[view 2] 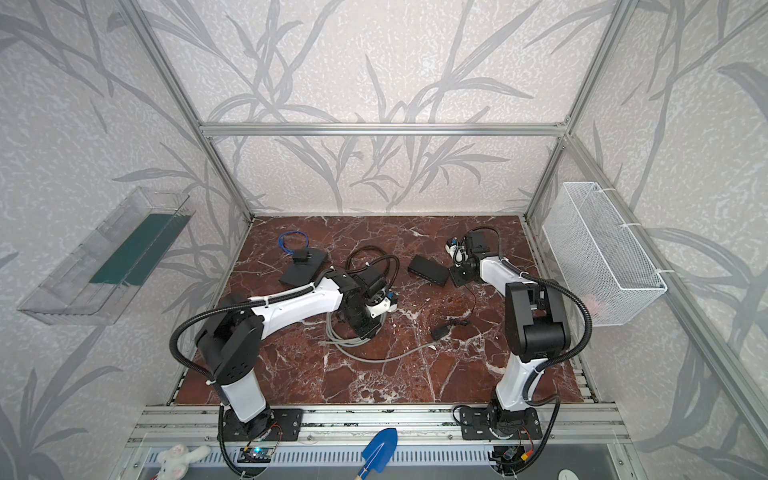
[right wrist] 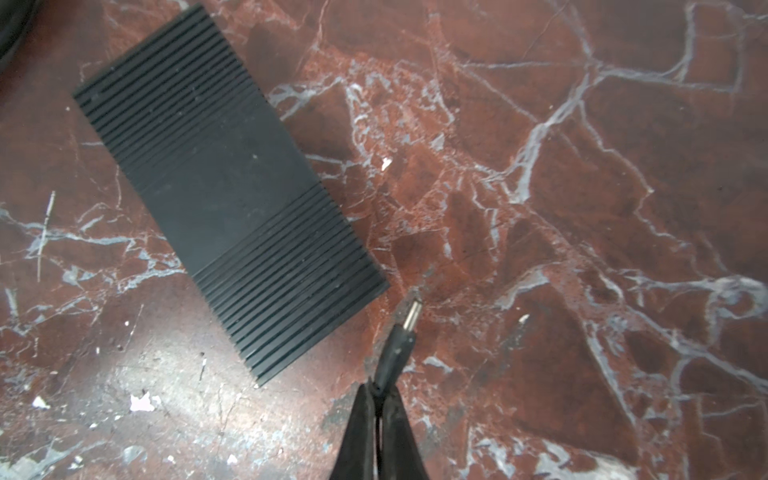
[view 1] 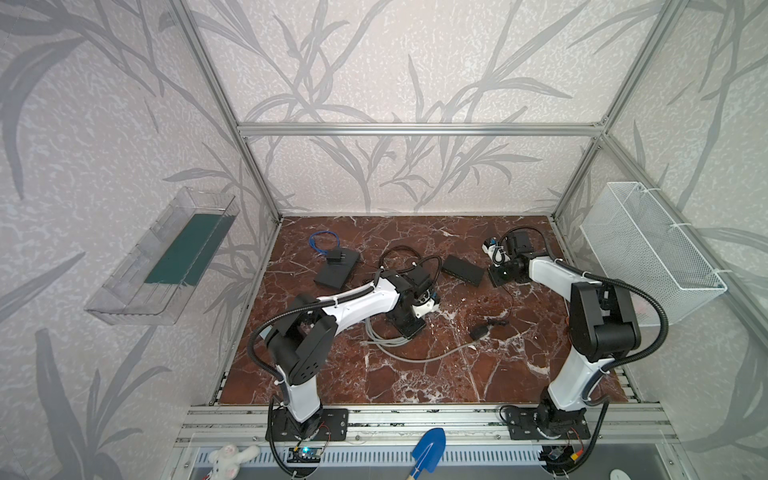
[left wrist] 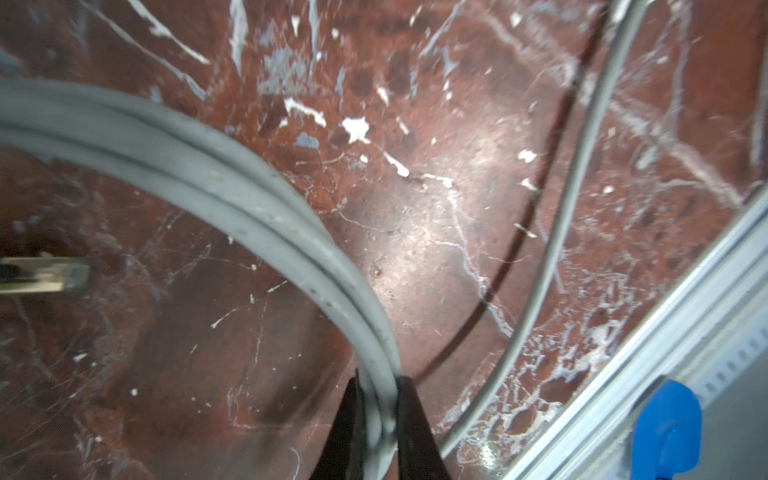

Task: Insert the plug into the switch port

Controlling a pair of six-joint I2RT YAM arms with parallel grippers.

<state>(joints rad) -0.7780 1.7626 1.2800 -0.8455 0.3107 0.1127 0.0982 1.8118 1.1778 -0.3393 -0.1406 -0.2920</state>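
Observation:
The switch [view 1: 462,270] [view 2: 429,270] is a small black oblong box on the marble floor; the right wrist view shows its ribbed top [right wrist: 232,208]. My right gripper [right wrist: 379,388] is shut on the black body of a barrel plug [right wrist: 399,349]. The plug's metal tip points at the floor just off the switch's near corner, not touching it. My left gripper [left wrist: 378,384] is shut on a coiled grey cable [left wrist: 232,195] [view 1: 384,337] at mid-floor. The switch's sockets are hidden.
A dark grey slab [view 1: 336,272] with a small black adapter [view 1: 334,254] on it and a blue wire loop [view 1: 324,240] lie at the back left. A black power brick [view 1: 480,331] lies at centre right. A white mesh basket [view 1: 648,249] hangs on the right wall. A blue shovel [view 1: 430,451] rests on the front rail.

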